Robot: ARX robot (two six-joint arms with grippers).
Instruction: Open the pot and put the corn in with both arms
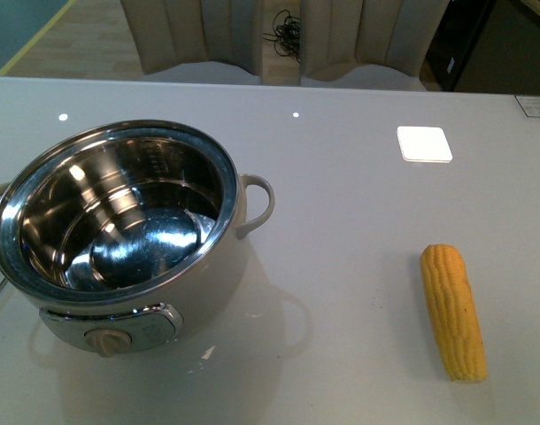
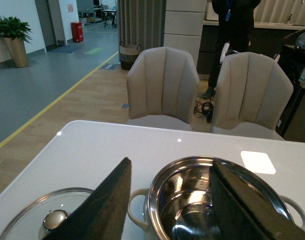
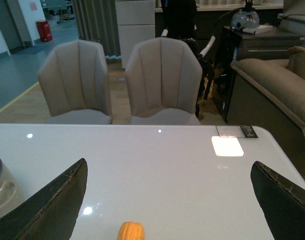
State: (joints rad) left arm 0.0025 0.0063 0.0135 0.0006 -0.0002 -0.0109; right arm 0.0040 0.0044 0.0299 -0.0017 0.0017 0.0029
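The cream-white pot (image 1: 119, 221) stands uncovered on the left of the table, its steel inside empty and its knob toward me. The yellow corn (image 1: 453, 310) lies lengthwise on the table at the right. Neither arm shows in the front view. In the left wrist view my left gripper (image 2: 170, 192) is open above the pot (image 2: 212, 205), one finger over the bowl and the other outside its handle. In the right wrist view my right gripper (image 3: 170, 200) is open wide, with the tip of the corn (image 3: 130, 231) low between its fingers.
A glass lid (image 2: 47, 217) with a steel knob lies on the table beside the pot. A white square patch (image 1: 424, 143) sits on the table at the back right. Two beige chairs (image 2: 162, 85) stand behind the far table edge.
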